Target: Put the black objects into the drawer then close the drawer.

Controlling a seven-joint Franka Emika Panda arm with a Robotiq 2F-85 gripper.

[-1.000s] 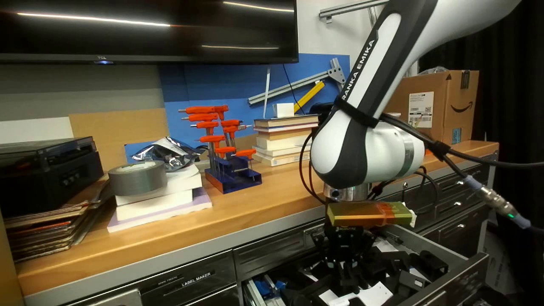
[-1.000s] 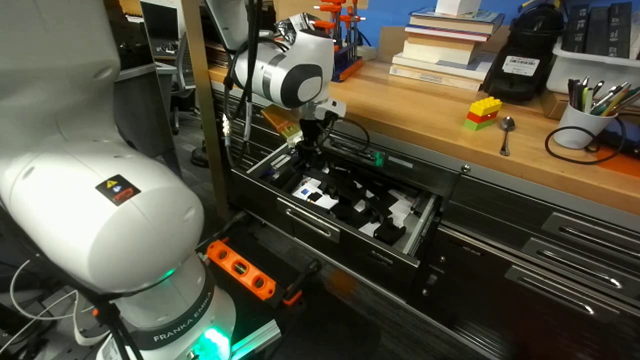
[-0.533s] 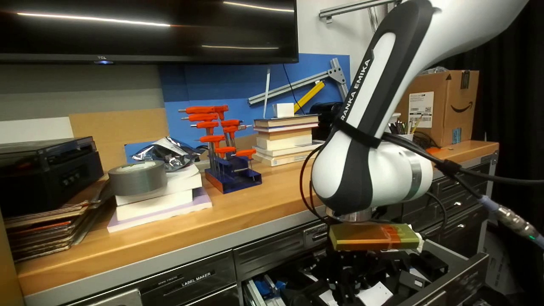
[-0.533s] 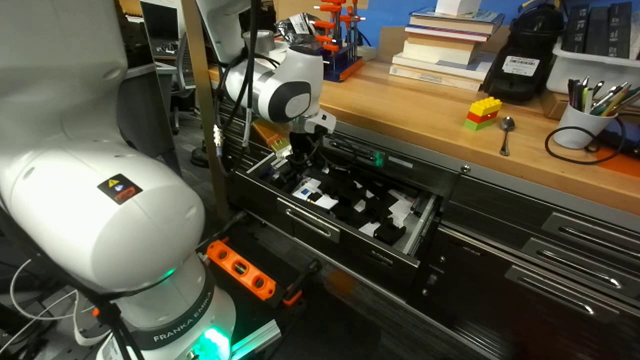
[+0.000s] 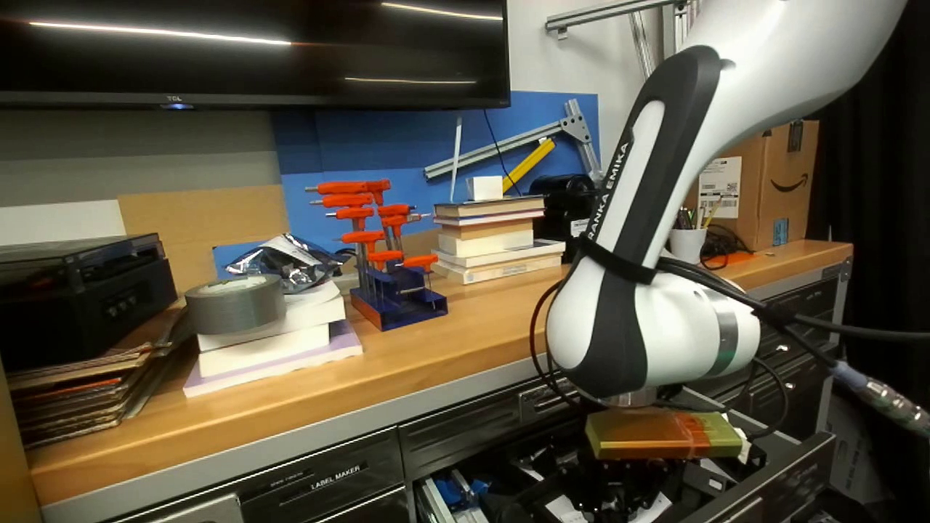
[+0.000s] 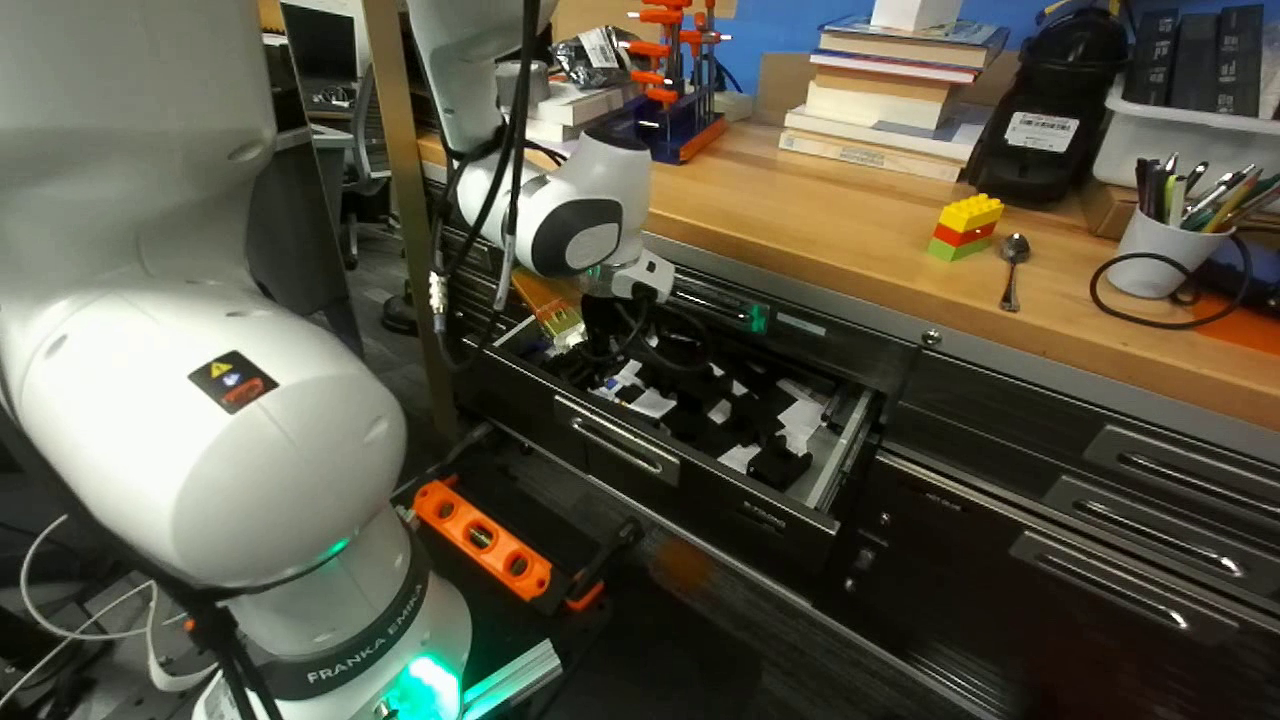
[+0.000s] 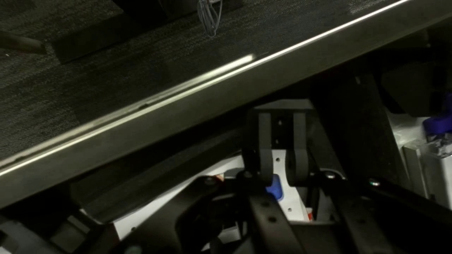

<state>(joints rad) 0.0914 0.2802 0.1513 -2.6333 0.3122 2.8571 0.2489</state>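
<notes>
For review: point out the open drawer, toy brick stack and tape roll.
Open drawer (image 6: 710, 494), in an exterior view: on its front panel.
Toy brick stack (image 6: 965, 237), in an exterior view: on the red middle layer.
Tape roll (image 5: 235, 309), in an exterior view: on its outer side.

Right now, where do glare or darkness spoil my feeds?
Wrist view: underexposed, the gripper blending into the dark inside of the drawer, whose front edge shines; in an exterior view: light streaks across the TV; in an exterior view: a green light flaring, black objects partly lost in each other.
</notes>
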